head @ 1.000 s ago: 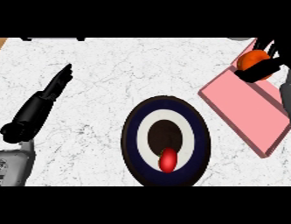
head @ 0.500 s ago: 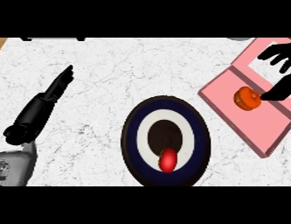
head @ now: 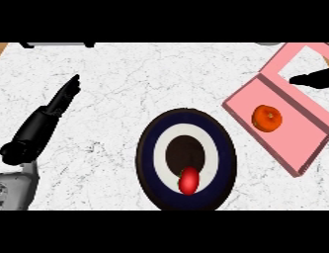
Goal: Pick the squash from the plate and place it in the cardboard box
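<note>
Below and left of our right hand [head: 326, 78], whose fingers we cannot make out, the orange squash [head: 267, 118] sits in the pink box [head: 303, 148], apparently delivered, while our left hand [head: 59, 101] rests straight-fingered far across the counter.

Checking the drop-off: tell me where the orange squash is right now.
In the head view the squash lies at the right, inside the pink box, right of the plate.

Orange squash [head: 267, 118], pink box [head: 298, 146]
</note>
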`<action>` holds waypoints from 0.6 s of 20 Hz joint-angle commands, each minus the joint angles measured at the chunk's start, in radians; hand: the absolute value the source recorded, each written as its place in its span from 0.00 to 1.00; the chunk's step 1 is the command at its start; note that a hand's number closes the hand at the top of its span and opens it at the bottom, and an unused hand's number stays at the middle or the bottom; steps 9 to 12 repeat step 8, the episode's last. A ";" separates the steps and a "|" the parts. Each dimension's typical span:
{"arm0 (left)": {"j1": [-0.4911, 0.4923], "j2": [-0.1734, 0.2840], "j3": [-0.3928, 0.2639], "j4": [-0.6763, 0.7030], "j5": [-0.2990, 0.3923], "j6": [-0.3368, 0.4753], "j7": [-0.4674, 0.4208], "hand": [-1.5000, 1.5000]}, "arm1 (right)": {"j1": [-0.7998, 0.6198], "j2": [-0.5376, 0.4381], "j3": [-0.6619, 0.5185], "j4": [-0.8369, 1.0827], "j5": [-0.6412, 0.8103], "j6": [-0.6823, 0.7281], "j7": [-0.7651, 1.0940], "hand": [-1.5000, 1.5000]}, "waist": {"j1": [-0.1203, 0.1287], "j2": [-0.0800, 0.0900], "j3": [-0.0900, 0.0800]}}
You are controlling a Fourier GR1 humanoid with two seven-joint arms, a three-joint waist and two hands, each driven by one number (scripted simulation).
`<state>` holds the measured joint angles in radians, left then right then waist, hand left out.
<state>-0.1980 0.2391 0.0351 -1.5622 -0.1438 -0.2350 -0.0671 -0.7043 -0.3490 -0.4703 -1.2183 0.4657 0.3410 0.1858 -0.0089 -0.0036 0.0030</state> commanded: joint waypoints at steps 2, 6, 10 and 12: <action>-0.012 -0.020 -0.006 0.014 0.004 0.005 0.010 0.50 | -0.062 0.055 -0.217 0.032 -0.186 -0.114 0.063 0.00 | 0.000 0.003 -0.002; 0.014 -0.004 -0.002 0.032 -0.006 -0.010 -0.050 0.50 | -0.001 -0.032 -0.300 0.132 -0.241 -0.125 -0.035 0.00 | 0.012 0.007 -0.002; 0.023 0.003 0.004 -0.040 0.019 -0.029 0.012 0.50 | 0.016 -0.070 -0.327 0.158 -0.264 -0.140 -0.087 0.00 | 0.018 0.005 -0.002; 0.023 0.003 0.004 -0.040 0.019 -0.029 0.012 0.50 | 0.016 -0.070 -0.327 0.158 -0.264 -0.140 -0.087 0.00 | 0.018 0.005 -0.002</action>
